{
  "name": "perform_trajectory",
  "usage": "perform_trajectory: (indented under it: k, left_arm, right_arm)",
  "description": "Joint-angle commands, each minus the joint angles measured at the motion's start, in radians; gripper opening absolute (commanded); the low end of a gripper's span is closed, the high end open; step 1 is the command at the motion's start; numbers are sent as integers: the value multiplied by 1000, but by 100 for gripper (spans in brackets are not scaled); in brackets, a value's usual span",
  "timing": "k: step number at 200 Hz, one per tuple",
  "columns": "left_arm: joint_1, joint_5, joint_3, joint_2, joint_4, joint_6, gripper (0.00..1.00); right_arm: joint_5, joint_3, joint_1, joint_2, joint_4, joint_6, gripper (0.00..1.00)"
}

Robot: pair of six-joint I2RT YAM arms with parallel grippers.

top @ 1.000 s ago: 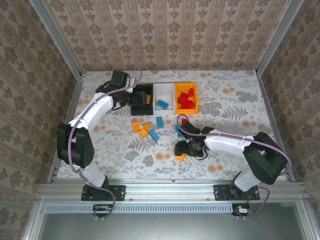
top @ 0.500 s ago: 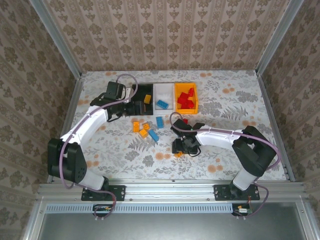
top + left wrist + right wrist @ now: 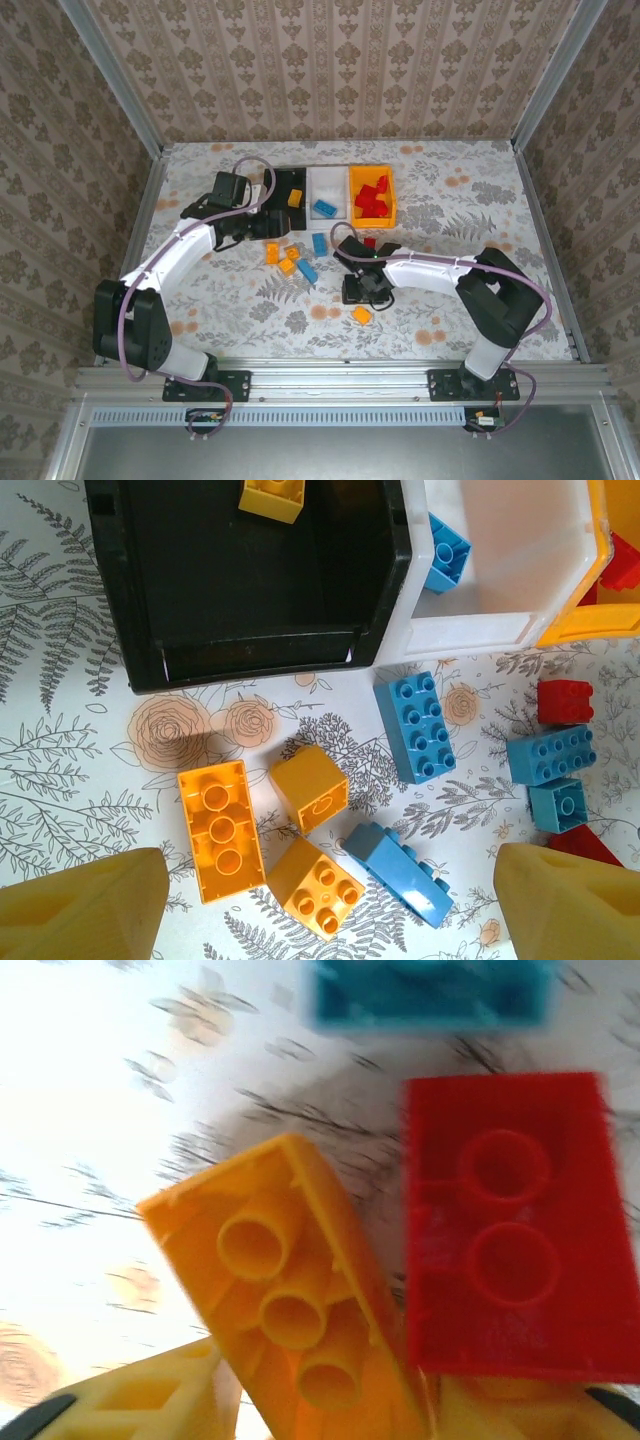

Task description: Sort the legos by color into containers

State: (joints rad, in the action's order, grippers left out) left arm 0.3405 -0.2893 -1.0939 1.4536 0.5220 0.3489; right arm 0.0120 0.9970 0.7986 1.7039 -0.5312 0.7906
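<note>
These bricks (image 3: 415, 725) are light, hard and slick-sided, so I'd pinch one across its flat walls, not the studs. The unsorted ones lie on the table (image 3: 60, 740) at 6 o'clock of the black bin (image 3: 255, 652). An orange brick (image 3: 290, 1310) sits tipped, hollow side up, between the fingers of my right gripper (image 3: 320, 1405); clamped or not, I cannot tell. My left gripper (image 3: 327, 905) is spread wide, empty. A second ago it covered that bin; now it sits back toward 6 o'clock and a yellow brick (image 3: 272, 498) shows inside.
</note>
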Motion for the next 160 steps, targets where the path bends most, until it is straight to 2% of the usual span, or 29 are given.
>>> perform_trajectory:
  k: [1,42,90,119,149,160]
  left_arm:
    - [-3,-14,9,-33,-10,18,86]
    - [-6,-24,20,-42,-14,24,87]
    - [-22,-30,48,-66,-19,26,87]
    - [-29,-32,68,-86,-19,29,88]
    - [-43,-39,77,-108,-11,25,88]
    - [-51,-49,77,-117,-11,25,88]
  right_arm:
    - [0,43,11,1,60,-31,47]
    - [0,89,12,49,18,-75,60]
    - [-26,153,12,118,-36,-127,61]
    - [-45,189,12,156,-55,-137,54]
    - [-57,205,19,151,-63,-130,38]
    - [-58,209,24,141,-70,-129,35]
